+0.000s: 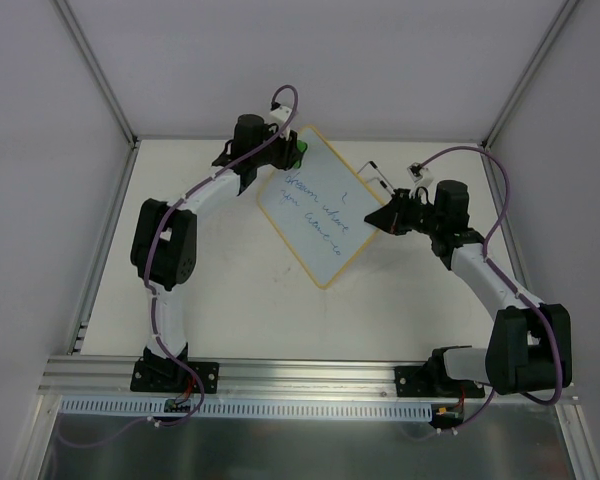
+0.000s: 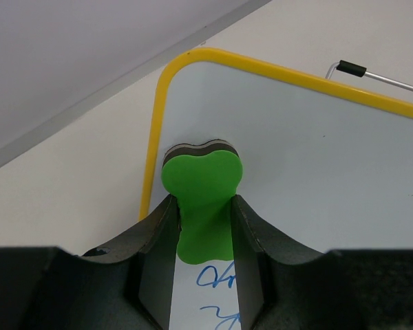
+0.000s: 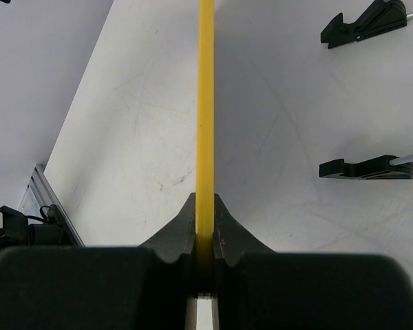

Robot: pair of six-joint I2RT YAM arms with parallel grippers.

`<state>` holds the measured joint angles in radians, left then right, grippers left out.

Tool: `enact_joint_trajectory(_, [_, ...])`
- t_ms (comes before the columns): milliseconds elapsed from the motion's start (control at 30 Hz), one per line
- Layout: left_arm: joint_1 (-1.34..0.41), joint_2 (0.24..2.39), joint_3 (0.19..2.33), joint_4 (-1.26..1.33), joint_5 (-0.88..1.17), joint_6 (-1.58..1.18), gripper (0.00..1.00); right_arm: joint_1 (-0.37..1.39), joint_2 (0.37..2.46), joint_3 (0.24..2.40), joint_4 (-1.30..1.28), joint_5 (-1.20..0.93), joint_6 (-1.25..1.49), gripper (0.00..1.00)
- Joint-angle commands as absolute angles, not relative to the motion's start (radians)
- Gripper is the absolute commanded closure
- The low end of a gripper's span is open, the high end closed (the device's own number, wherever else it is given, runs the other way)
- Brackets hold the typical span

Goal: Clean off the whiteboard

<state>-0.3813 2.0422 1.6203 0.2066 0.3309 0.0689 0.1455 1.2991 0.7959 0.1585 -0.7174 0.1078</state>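
Right gripper [image 3: 204, 223]: jaws clamped on yellow edge of whiteboard [image 1: 315, 215], which sits at centre of top view, blue writing unerased. Left gripper [image 2: 203, 230]: jaws clamped on green eraser [image 2: 203, 182] at board's upper corner.

Risks, we judge:
- hard wipe pivots board in thin edge grip
- eraser twists loose

Beyond: scuffed white table [image 1: 230, 290], plain grey walls [image 1: 330, 60].

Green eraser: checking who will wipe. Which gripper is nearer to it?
Left. The left gripper holds the green eraser at the far corner of the whiteboard; the right gripper clamps the board's edge, away from the eraser.
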Motion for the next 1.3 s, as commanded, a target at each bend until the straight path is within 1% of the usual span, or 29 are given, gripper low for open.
enact_joint_trajectory(0, [-0.377, 2.1, 1.649, 0.137, 0.313, 0.081, 1.0, 0.186, 1.287, 0.838, 0.189, -0.804, -0.069, 1.0])
enact_joint_trajectory(133, [-0.388, 2.095, 1.634, 0.137, 0.351, 0.048, 1.0, 0.189, 1.29, 0.844, 0.19, -0.804, -0.069, 1.0])
enact_joint_trajectory(267, [-0.391, 2.076, 1.547, 0.138, 0.342, 0.003, 1.0, 0.193, 1.293, 0.847, 0.19, -0.804, -0.069, 1.0])
enact_joint_trajectory(400, [-0.42, 2.036, 1.479, 0.147, 0.351, 0.021, 1.0, 0.195, 1.295, 0.842, 0.189, -0.801, -0.071, 1.0])
enact_joint_trajectory(833, [-0.672, 1.956, 1.465, 0.209, 0.341, 0.017, 1.0, 0.213, 1.307, 0.854, 0.192, -0.792, -0.071, 1.0])
enact_joint_trajectory(1067, [-0.837, 1.933, 1.39, 0.218, 0.336, 0.005, 1.0, 0.218, 1.308, 0.862, 0.192, -0.778, -0.071, 1.0])
enact_joint_trajectory(1167, [-0.879, 1.918, 1.339, 0.224, 0.321, -0.063, 1.0, 0.216, 1.307, 0.862, 0.193, -0.778, -0.069, 1.0])
enact_joint_trajectory(1267, [-0.882, 1.904, 1.281, 0.252, 0.276, -0.103, 1.0, 0.218, 1.302, 0.858, 0.192, -0.776, -0.069, 1.0])
